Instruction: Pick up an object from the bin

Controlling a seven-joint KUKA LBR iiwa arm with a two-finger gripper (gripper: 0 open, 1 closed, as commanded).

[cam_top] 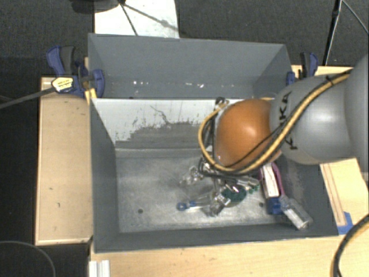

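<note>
- Grey metal bin: a small heap lies front-right on its floor.
- Gripper: low over the heap; whether apart or together cannot be told.
- Magenta flat box: just right of the gripper.
- Dark green piece: beside the gripper.

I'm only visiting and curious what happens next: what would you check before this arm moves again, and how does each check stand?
1. Gripper down inside the bin: ok.
2. Things within reach: ok, a dark green piece and a small blue-tipped stick lie right by it.
3. Something held: cannot tell, the orange cover hides that.
4. Pink box and blue-and-clear piece out of the way: ok, both lie nearer the bin's right wall.
</note>
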